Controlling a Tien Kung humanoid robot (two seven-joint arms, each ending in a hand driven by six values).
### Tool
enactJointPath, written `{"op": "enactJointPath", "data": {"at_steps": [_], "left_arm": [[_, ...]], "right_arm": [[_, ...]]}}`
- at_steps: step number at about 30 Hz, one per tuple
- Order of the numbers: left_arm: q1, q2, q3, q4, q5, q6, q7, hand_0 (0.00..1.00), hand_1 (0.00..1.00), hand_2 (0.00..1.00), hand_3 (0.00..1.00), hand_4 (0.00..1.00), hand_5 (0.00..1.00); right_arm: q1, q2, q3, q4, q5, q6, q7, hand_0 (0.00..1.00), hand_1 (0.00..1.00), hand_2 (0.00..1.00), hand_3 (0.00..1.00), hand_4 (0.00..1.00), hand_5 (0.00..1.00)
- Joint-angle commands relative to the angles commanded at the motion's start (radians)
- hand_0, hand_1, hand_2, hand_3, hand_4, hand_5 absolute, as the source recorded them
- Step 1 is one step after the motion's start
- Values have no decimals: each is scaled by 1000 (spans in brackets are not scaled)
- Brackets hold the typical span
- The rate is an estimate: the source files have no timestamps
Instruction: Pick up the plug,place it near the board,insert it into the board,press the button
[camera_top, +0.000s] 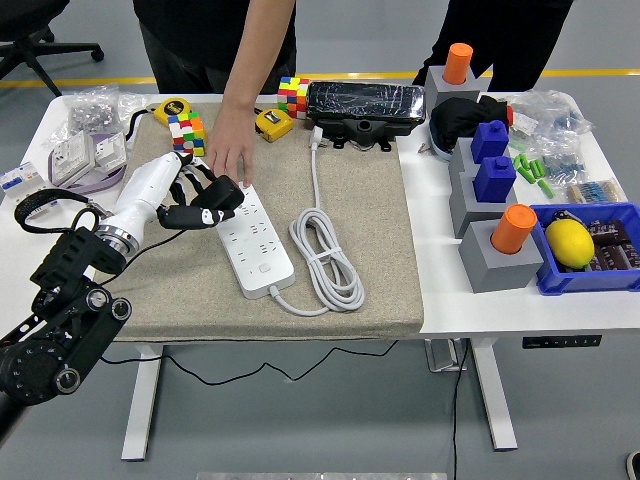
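My left hand (190, 195) has its fingers grasping the black plug (222, 196) at the board's (255, 240) far end. A person's hand (232, 150) presses that end down on the worktop (500, 305).

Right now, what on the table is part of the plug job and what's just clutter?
Job: plug in left hand; power strip, its far end steadied by a person's hand.
Clutter: cubes, tape measures, lemon.

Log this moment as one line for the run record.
left hand: shut on plug | plug: over power strip's far end | person's hand: holding strip | right hand: not in view
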Motion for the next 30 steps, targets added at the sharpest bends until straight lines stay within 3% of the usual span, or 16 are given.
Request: {"op": "enactJointPath", "data": {"at_steps": [13,26,27,30], "left_arm": [[42,59,-58,48,32,-68,-14,310,286,378,518,973,180],[59,61,-24,82,85,-121,-4,321,353,409,525,973,163],[58,60,-22,82,86,-126,-2,330,402,474,532,972,155],[53,60,-19,84,93,-149,6,330,402,474,532,972,155]], "right_arm": [[-4,1,3,0,-1,-2,-2,823,789,775,795,998,998],[0,-1,-2,0,1,-3,-5,823,788,776,794,998,998],[0,-1,-2,0,1,-3,-5,822,788,776,794,998,998],[1,-2,0,0,0,-3,-6,822,788,776,794,998,998]]}}
